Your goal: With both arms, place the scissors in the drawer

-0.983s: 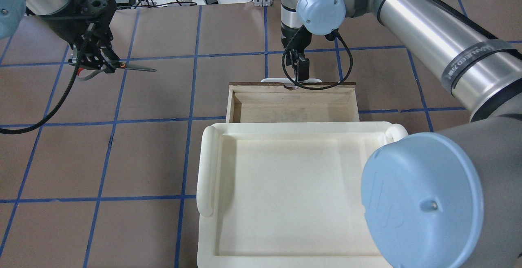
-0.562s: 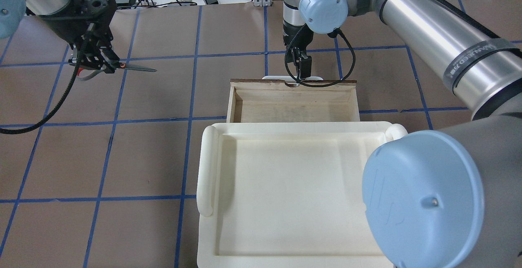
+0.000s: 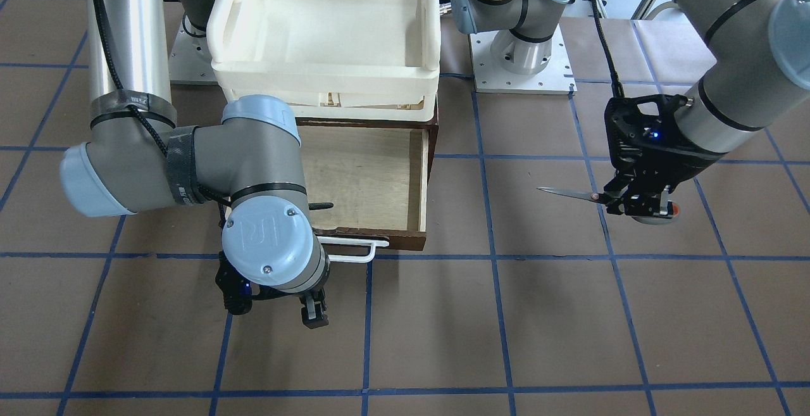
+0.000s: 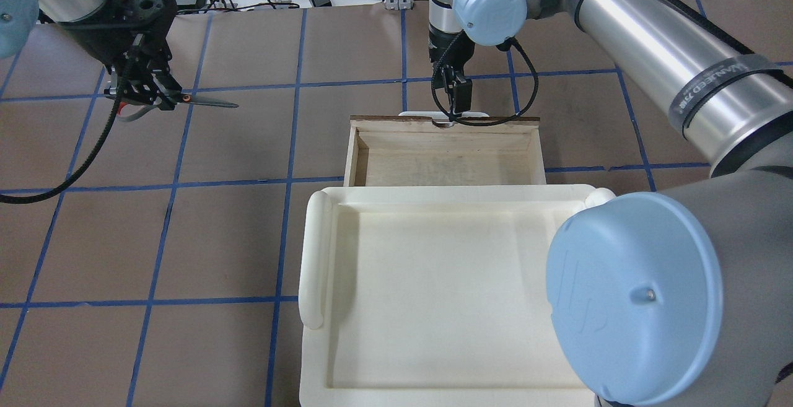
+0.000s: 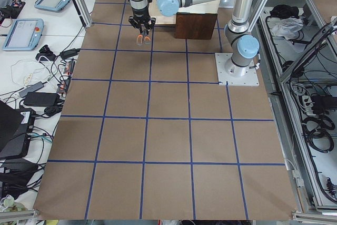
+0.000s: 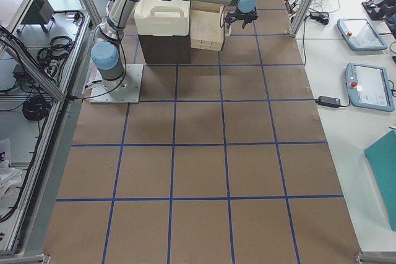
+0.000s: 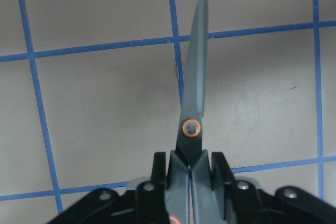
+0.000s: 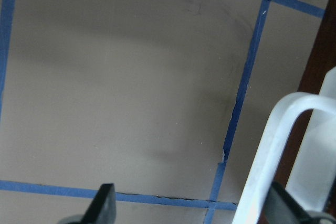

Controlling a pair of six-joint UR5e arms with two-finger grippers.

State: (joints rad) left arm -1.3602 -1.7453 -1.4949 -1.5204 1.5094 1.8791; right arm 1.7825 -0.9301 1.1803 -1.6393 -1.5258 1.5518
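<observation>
Your scissors [image 4: 186, 101] are not in the drawer [image 4: 352, 153]. They hang above the counter [image 4: 217, 233], well off to the drawer's left side. The left arm's jaws pinch them at the handle end just behind the orange-ringed pivot, as the left wrist view shows [image 7: 191, 103]. The blades are pressed together, lie level, and point toward the drawer. An orange-lined finger loop sticks out behind the jaws on the side away from the drawer [image 3: 661, 213].

The drawer stands pulled open, its pale plywood floor showing, with its back half tucked under the cream tray [image 4: 316, 252]. Its white bar handle [image 3: 354, 254] sits on the front face, farthest from the tray.

The right arm [image 4: 650, 41] reaches over the tray and the drawer, and you find the right arm's jaws just past the drawer's front, at the handle. They are spread wide: in the right wrist view the two fingertips [image 8: 105, 205] sit far apart, with the handle's curved end [image 8: 273, 145] close to one of them. You cannot tell from these views whether it touches.
</observation>
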